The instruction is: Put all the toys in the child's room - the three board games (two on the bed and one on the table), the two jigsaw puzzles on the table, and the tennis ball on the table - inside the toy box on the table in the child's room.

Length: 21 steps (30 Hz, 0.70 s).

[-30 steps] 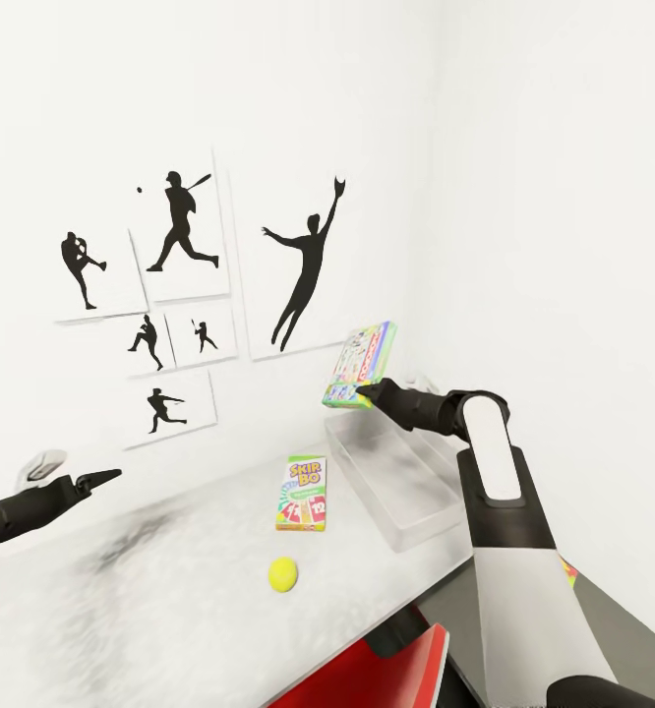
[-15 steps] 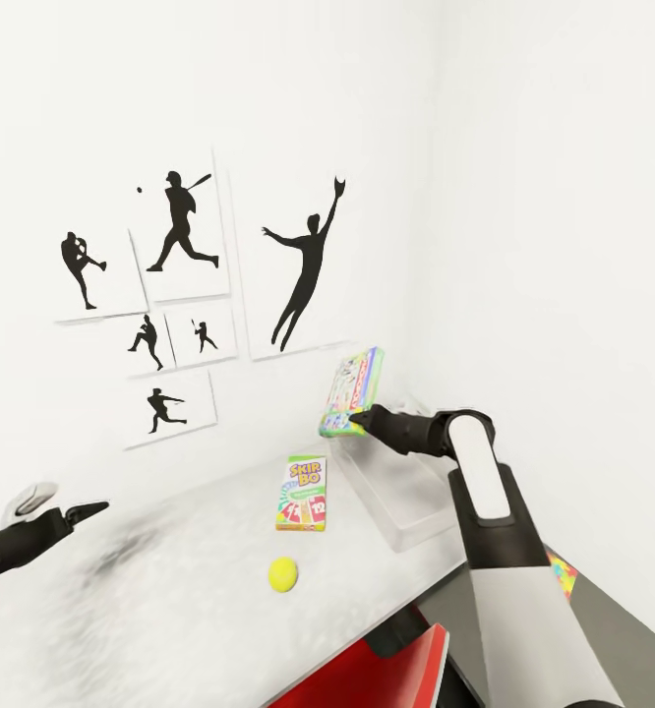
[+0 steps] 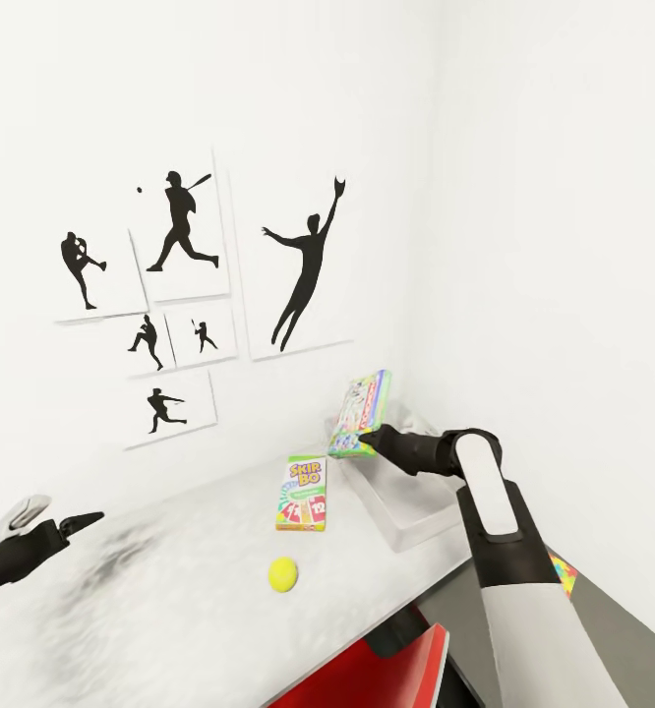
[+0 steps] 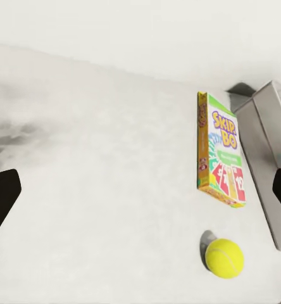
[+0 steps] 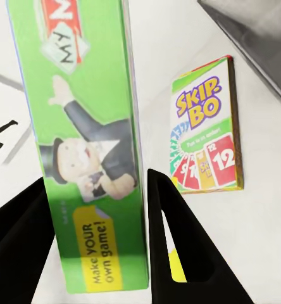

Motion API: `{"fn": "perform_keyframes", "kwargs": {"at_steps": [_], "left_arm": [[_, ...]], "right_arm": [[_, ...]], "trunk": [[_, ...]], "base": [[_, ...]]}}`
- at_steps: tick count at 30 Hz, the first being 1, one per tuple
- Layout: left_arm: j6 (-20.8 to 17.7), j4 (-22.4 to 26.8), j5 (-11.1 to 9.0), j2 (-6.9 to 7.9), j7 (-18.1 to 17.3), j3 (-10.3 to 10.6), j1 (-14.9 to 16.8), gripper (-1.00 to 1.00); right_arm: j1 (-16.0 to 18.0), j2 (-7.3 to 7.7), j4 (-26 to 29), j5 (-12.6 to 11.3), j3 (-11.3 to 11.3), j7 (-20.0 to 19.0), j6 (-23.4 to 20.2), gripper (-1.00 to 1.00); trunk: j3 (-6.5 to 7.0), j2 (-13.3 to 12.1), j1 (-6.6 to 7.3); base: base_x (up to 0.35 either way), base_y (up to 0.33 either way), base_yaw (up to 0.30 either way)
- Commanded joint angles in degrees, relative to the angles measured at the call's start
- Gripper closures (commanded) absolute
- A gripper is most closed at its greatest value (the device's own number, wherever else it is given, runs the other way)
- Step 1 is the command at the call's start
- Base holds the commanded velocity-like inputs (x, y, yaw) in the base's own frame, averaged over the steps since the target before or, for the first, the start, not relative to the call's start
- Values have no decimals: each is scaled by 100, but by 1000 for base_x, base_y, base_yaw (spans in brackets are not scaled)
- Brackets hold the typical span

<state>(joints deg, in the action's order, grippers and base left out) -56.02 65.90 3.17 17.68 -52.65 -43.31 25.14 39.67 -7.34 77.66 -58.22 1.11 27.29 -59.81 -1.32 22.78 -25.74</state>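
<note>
Room: white walls (image 3: 524, 197) meeting in a corner, with black sports-silhouette pictures (image 3: 185, 295) on the wall behind the desk.
Desk: pale grey top (image 3: 170, 600) joined to a darker grey part (image 3: 623, 629) on the right, where the corner of a multicoloured jigsaw puzzle (image 3: 562, 573) peeks out beside the right arm.
Toy box: shallow pale tray (image 3: 406, 511) in the desk's far right corner, nothing visible inside.
Green board game: upright, tilted box (image 3: 359, 413), pinched between the right gripper (image 3: 379, 440) fingers above the far end of the toy box.
Skip-Bo board game: flat on the desk (image 3: 303, 492), just left of the toy box.
Tennis ball: yellow (image 3: 283, 574), near the desk's front edge, apart from the Skip-Bo board game.
Left gripper: fingers spread (image 4: 140, 196), holding nothing, hovering over the desk's left side.
Step in hand: likely carrying the green board game into the toy box.
Next move: probably lower it further over the tray, tip it flatter, then release.
</note>
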Motion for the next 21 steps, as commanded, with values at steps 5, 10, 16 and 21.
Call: {"fn": "perform_keyframes", "kwargs": {"at_steps": [5,10,16,21], "left_arm": [[-3,2,29,-1,-51,-11,9,-100],[8,2,26,-1,-52,-11,9,-100],[12,2,20,-1,-52,-11,9,-100],[12,2,18,-1,-55,-16,9,-100]], "right_arm": [[6,-6,4,-74,34,56,-19,100],[6,-6,4,-75,38,50,-19,100],[6,-10,4,-76,38,43,-19,100],[6,-13,4,-76,38,33,-19,100]], "trunk": [[-14,14,-4],[-14,14,-4],[-14,14,-4],[-14,14,-4]], "base": [[0,0,0],[0,0,-64],[0,0,-191],[0,0,-83]]}}
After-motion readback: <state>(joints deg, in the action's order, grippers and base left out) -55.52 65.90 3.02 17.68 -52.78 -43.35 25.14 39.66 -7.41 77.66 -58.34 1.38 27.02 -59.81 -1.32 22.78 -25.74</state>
